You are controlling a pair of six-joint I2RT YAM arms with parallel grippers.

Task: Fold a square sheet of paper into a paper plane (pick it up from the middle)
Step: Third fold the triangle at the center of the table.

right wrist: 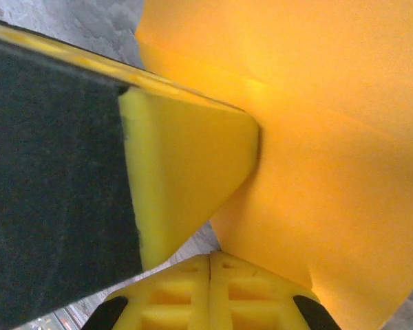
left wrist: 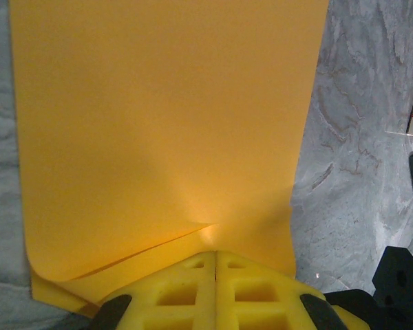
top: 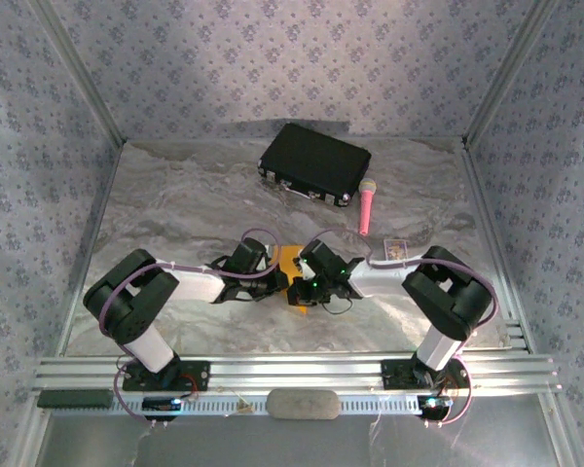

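Presently on the tabletop, a silver-grey marbled surface with a crinkled sheen:

1. Square sheet of paper. Thin, matte, orange-yellow, with straight edges. It lies just nearer than the middle of the tabletop, between the two arms. A second layer peeks out along its near-left corner, and a soft crease runs in towards the fingertips there. It carries no print.

2. Left end effector. Moulded yellow plastic with square recesses and black pads behind. It is clenched, its tips meeting at a thin seam right on the sheet's near edge. I cannot tell whether any paper is caught between them.

3. Right end effector. Same yellow moulding, likewise clenched, its tips against the sheet from the opposite side. It sits just beside the left one's wedge-shaped finger. Whether it is grasping paper, I cannot tell.

4. Black case. Rectangular, hard-looking, with pale metal trim along one side. It sits at the middle of the far edge, set askew.

5. Pink microphone. Slim pink handle and pale rounded head, just right of the case.

6. Small card. Flat and white with blue and red print too blurred to read. It lies towards the right edge, near the right arm.
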